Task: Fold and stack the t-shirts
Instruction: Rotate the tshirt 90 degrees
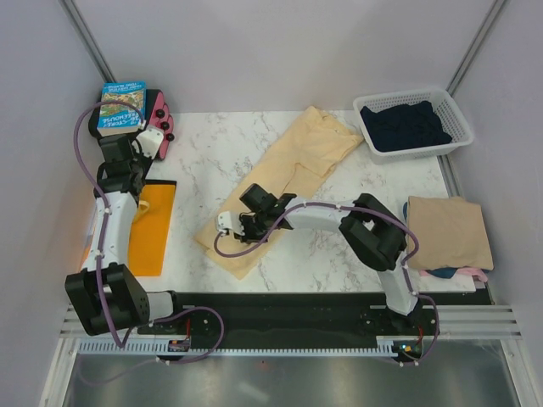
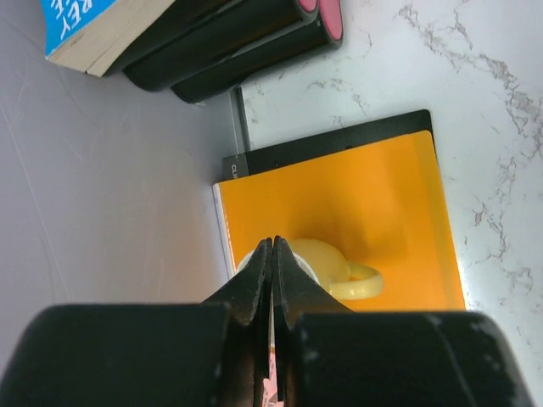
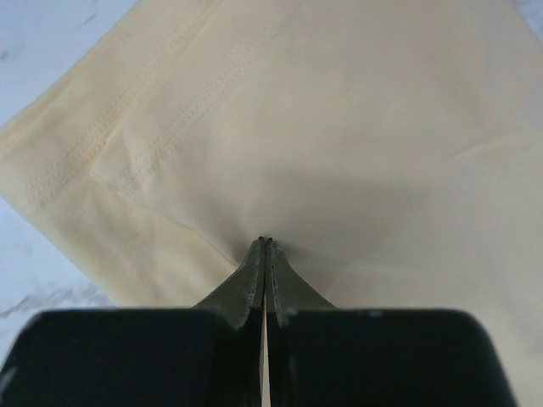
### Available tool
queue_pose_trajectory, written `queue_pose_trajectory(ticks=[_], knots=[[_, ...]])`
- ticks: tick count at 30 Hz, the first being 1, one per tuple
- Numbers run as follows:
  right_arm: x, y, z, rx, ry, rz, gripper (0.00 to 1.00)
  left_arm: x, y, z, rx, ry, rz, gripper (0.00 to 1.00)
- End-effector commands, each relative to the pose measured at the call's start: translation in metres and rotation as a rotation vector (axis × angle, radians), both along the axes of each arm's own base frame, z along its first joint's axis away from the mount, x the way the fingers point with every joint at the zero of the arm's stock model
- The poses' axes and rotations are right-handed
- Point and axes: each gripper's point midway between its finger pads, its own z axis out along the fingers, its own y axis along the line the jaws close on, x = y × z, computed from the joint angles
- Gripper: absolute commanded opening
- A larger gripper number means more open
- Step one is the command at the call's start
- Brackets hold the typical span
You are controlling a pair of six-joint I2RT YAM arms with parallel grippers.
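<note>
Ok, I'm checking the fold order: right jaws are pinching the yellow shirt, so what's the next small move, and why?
Probably drag that pinched near end of the pale yellow t-shirt toward the near right to straighten the strip, then let go. The right jaws are shut with cloth puckered at their tips, and the shirt lies as a long strip, not yet halved like the folded tan t-shirt.

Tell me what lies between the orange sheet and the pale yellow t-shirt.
Nothing: the top view shows only bare marble table between the orange sheet and the pale yellow t-shirt.
</note>
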Motion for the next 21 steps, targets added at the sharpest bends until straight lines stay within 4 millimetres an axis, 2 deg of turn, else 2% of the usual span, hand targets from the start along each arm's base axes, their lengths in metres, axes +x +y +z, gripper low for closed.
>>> queue_pose_trajectory(ticks=[1,2,3,5,6,8,9,14,16,17,18,20,21], knots=[[-0.053,-0.09,-0.038,-0.273,0.113,-0.017,0.0,0.03,-0.006,0.034,0.011,-0.09,-0.085,0.02],[-0.066,-0.105,-0.044,-0.307,0.132,-0.016,0.0,0.034,-0.007,0.036,0.009,-0.093,-0.092,0.02],[-0.07,-0.109,-0.035,-0.299,0.123,-0.012,0.0,0.04,-0.009,0.038,0.003,-0.096,-0.104,0.02],[-0.091,-0.126,-0.037,-0.343,0.145,0.011,0.0,0.047,-0.011,0.039,-0.003,-0.096,-0.116,0.02],[-0.101,-0.126,-0.029,-0.337,0.148,0.041,0.0,0.052,-0.015,0.046,-0.004,-0.112,-0.132,0.02],[-0.118,-0.142,-0.026,-0.378,0.176,0.07,0.0,0.057,-0.022,0.047,-0.004,-0.111,-0.158,0.02],[-0.126,-0.147,-0.017,-0.382,0.169,0.101,0.0,0.06,-0.029,0.048,-0.004,-0.112,-0.183,0.02],[-0.151,-0.175,-0.004,-0.414,0.224,0.166,0.0,0.062,-0.052,0.04,0.0,-0.093,-0.271,0.02],[-0.155,-0.181,0.002,-0.417,0.223,0.176,0.0,0.062,-0.065,0.032,-0.008,-0.076,-0.312,0.02],[-0.15,-0.18,0.008,-0.407,0.192,0.17,0.03,0.061,-0.069,0.031,-0.01,-0.074,-0.323,0.02],[-0.147,-0.178,0.014,-0.397,0.177,0.164,0.14,0.061,-0.078,0.026,-0.022,-0.065,-0.349,0.02],[-0.131,-0.165,0.038,-0.332,0.11,0.146,0.24,0.06,-0.089,0.024,-0.035,-0.06,-0.386,0.02],[-0.123,-0.16,0.048,-0.303,0.088,0.131,0.29,0.06,-0.103,0.021,-0.055,-0.056,-0.433,0.02]])
